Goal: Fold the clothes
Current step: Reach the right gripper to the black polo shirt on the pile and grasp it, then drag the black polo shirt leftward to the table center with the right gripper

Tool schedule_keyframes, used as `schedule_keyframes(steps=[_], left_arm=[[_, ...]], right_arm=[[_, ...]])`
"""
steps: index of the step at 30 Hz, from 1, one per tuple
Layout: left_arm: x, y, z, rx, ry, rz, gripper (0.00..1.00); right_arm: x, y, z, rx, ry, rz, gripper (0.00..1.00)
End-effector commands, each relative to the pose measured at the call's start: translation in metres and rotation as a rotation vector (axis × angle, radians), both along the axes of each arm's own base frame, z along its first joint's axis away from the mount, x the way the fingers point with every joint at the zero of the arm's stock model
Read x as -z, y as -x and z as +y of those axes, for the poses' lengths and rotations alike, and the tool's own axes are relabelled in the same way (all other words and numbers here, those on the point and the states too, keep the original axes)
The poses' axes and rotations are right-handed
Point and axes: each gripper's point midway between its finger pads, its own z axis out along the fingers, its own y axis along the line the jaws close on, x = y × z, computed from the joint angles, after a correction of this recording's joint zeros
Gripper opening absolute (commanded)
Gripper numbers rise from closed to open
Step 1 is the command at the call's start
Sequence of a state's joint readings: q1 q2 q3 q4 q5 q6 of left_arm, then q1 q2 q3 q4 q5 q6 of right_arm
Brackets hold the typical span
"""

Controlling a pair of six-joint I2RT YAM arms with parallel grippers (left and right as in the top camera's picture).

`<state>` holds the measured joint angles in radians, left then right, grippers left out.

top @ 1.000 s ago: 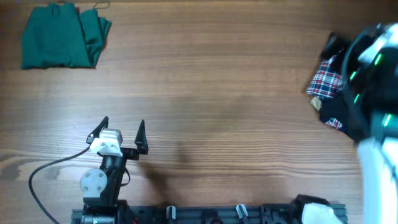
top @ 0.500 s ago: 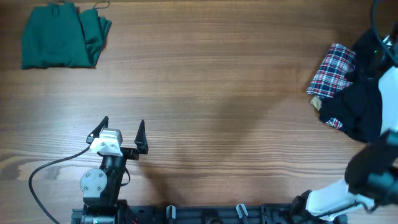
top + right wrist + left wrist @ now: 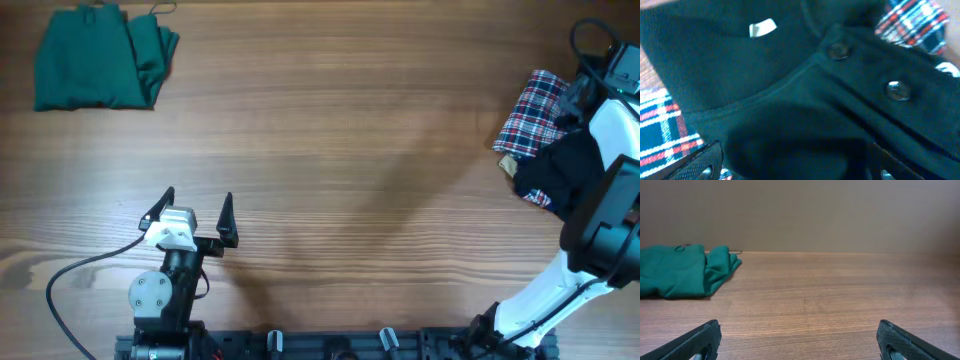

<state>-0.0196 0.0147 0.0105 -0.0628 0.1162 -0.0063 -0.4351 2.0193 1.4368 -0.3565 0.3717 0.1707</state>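
A folded green garment [image 3: 95, 58] lies at the far left corner of the table; it also shows in the left wrist view [image 3: 680, 270]. A pile at the right edge holds a red plaid cloth [image 3: 532, 115] and a dark buttoned garment [image 3: 570, 170]. My left gripper [image 3: 195, 205] is open and empty near the front left, its fingers wide apart over bare wood [image 3: 800, 342]. My right gripper [image 3: 582, 95] is down on the pile. In the right wrist view its fingers [image 3: 795, 167] are spread wide over the dark garment [image 3: 790, 85], with plaid [image 3: 655, 125] at the sides.
The wooden table [image 3: 340, 150] stretches between the green garment and the pile. The left arm's black cable [image 3: 70, 275] trails along the front left. The arm mounts [image 3: 330, 345] sit along the front edge. A plain wall [image 3: 800, 210] stands behind the table.
The right arm has moved a little to the right and toward the front, and its gripper has come down onto the pile. The left arm has not moved.
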Motion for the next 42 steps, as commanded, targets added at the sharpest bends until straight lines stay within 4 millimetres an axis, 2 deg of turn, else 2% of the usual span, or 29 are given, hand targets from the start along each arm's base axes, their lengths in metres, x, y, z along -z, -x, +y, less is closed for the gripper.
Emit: schedule_keyframes(steps=[1, 3, 10, 12, 15, 17, 20, 23, 25, 30, 32, 34, 36, 37, 39, 42], left_arm=[[0.002, 0.000, 0.001, -0.006, 0.009, 0.004, 1.00], [0.002, 0.000, 0.001, -0.006, 0.009, 0.004, 1.00], [0.002, 0.000, 0.001, -0.006, 0.009, 0.004, 1.00], [0.002, 0.000, 0.001, -0.006, 0.009, 0.004, 1.00], [0.002, 0.000, 0.001, -0.006, 0.009, 0.004, 1.00], [0.002, 0.000, 0.001, -0.006, 0.009, 0.004, 1.00], [0.002, 0.000, 0.001, -0.006, 0.009, 0.005, 1.00], [0.002, 0.000, 0.001, -0.006, 0.009, 0.004, 1.00], [0.002, 0.000, 0.001, -0.006, 0.009, 0.004, 1.00], [0.002, 0.000, 0.001, -0.006, 0.009, 0.004, 1.00], [0.002, 0.000, 0.001, -0.006, 0.009, 0.004, 1.00], [0.002, 0.000, 0.001, -0.006, 0.009, 0.004, 1.00], [0.002, 0.000, 0.001, -0.006, 0.009, 0.004, 1.00], [0.002, 0.000, 0.001, -0.006, 0.009, 0.004, 1.00], [0.002, 0.000, 0.001, -0.006, 0.009, 0.004, 1.00], [0.002, 0.000, 0.001, -0.006, 0.009, 0.004, 1.00]], right_arm=[[0.011, -0.008, 0.001, -0.069, -0.002, 0.025, 0.92], [0.017, -0.007, -0.003, -0.054, 0.011, 0.039, 0.86], [0.032, -0.004, -0.013, -0.092, 0.100, 0.142, 0.79], [0.032, -0.001, -0.016, -0.095, 0.131, 0.177, 0.69], [0.031, -0.001, -0.017, -0.080, 0.139, 0.176, 0.48], [0.029, -0.001, -0.016, -0.082, 0.140, 0.173, 0.23], [0.019, -0.004, -0.012, -0.086, 0.147, 0.155, 0.04], [-0.013, -0.013, -0.003, -0.061, 0.155, 0.061, 0.04], [-0.041, -0.022, 0.007, -0.085, 0.141, -0.027, 0.04], [-0.139, -0.037, 0.051, -0.181, 0.049, -0.335, 0.04], [-0.177, -0.039, 0.079, -0.252, -0.017, -0.456, 0.05], [-0.201, -0.039, 0.113, -0.345, -0.092, -0.523, 0.04], [-0.207, -0.038, 0.141, -0.390, -0.162, -0.542, 0.04], [-0.206, -0.037, 0.161, -0.422, -0.220, -0.537, 0.04], [-0.197, -0.037, 0.207, -0.496, -0.356, -0.518, 0.04], [-0.194, -0.035, 0.295, -0.670, -0.571, -0.495, 0.04]])
